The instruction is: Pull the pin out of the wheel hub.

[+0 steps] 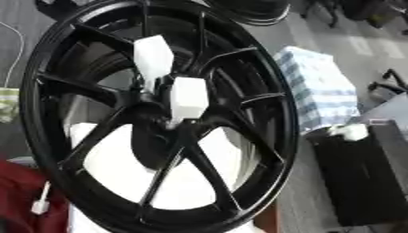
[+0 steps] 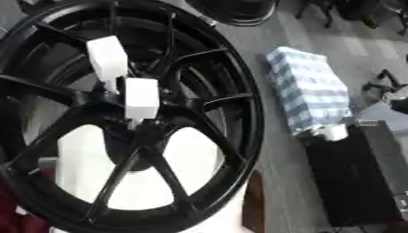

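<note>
Up close, the big glossy black alloy wheel (image 1: 159, 123) fills the view, tilted on a white support (image 1: 119, 164), probably so its hub faces the robot. At the hub (image 1: 163, 98) two white blocky pins stick outward: the nearer pin (image 1: 189, 99) and the upper pin (image 1: 153, 57), both still seated. Neither robot hand shows, so their fingers can't be judged. Farther right, a blue-checked cloth bundle (image 1: 323, 91), then a black box.

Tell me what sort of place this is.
Probably a workshop or lab floor, not a home. A large black wheel with two white blocks at its hub stands up front; a checked bundle and a black box lie on grey flooring.
</note>
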Robot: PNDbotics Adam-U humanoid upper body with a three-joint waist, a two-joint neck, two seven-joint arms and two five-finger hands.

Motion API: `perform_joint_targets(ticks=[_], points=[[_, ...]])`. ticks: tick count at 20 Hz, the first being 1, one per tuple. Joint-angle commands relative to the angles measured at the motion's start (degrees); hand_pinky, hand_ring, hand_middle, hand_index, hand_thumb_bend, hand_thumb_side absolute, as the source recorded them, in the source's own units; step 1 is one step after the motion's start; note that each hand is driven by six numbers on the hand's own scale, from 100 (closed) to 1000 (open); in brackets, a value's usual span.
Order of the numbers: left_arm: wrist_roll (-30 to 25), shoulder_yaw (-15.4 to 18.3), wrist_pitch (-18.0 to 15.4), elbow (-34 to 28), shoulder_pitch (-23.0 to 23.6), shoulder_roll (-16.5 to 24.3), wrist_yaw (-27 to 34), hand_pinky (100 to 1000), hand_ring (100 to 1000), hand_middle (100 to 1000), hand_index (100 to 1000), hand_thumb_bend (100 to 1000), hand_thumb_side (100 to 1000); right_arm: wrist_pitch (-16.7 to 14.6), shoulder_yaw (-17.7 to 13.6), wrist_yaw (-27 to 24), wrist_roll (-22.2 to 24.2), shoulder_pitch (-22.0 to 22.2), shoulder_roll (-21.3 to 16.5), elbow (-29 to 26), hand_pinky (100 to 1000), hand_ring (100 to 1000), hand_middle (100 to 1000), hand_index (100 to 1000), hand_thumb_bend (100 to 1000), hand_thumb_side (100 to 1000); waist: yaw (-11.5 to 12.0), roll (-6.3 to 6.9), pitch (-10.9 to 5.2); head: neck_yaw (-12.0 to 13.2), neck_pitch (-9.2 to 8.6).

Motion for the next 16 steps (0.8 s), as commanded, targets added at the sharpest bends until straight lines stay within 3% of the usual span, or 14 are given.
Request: perform_joint_targets(ticks=[1,4,5,6,7,9,16], points=[[-0.26,0.19,0.00,-0.86,-0.32,0.33,0.17,934,577,598,870,100,633,-1.05,-0.54,-1.21,-0.86,-0.03,-1.48,0.13,797,1000,994,932,384,583,-0.11,0.49,-0.71,-0.24,-0.09],[-0.35,0.22,0.03,-0.86,-0.28,0.34,0.28,935,577,598,869,100,633,-1.68,-0.97,-1.91,-2.03,-0.52,-1.32,-1.44,758,950,917,890,364,520,-0.12,0.48,-0.79,-0.23,-0.09],[-0.38,0.24,0.03,-0.86,-0.27,0.33,0.30,935,577,598,869,100,633,-2.11,-1.28,-2.48,-2.73,-0.85,-1.14,-2.53,718,878,845,849,324,518,-0.14,0.49,-0.81,-0.22,-0.09],[-0.41,0.26,0.03,-0.86,-0.26,0.33,0.33,935,577,598,869,100,632,-2.66,-1.68,-3.17,-3.49,-1.30,-0.89,-3.74,672,798,762,775,380,631,-0.16,0.51,-0.82,-0.22,-0.09],[-0.45,0.26,0.00,-0.86,-0.24,0.32,0.34,935,577,598,869,100,632,-3.35,-2.03,-3.93,-4.28,-1.94,-0.64,-5.01,653,776,737,748,171,528,-0.15,0.54,-0.83,-0.24,-0.09],[-0.55,0.25,-0.06,-0.86,-0.25,0.31,0.39,935,577,598,869,100,631,-4.98,-1.86,-5.61,-5.99,-3.56,-0.52,-7.77,635,751,705,709,100,544,-0.08,0.63,-0.81,-0.32,-0.09],[-1.07,0.02,-0.82,-0.86,-0.42,0.41,0.85,935,577,599,868,100,624,-11.33,3.58,-11.98,-8.61,-8.74,-0.24,-18.13,614,730,677,670,100,583,0.31,1.27,-0.68,-0.62,-0.09]])
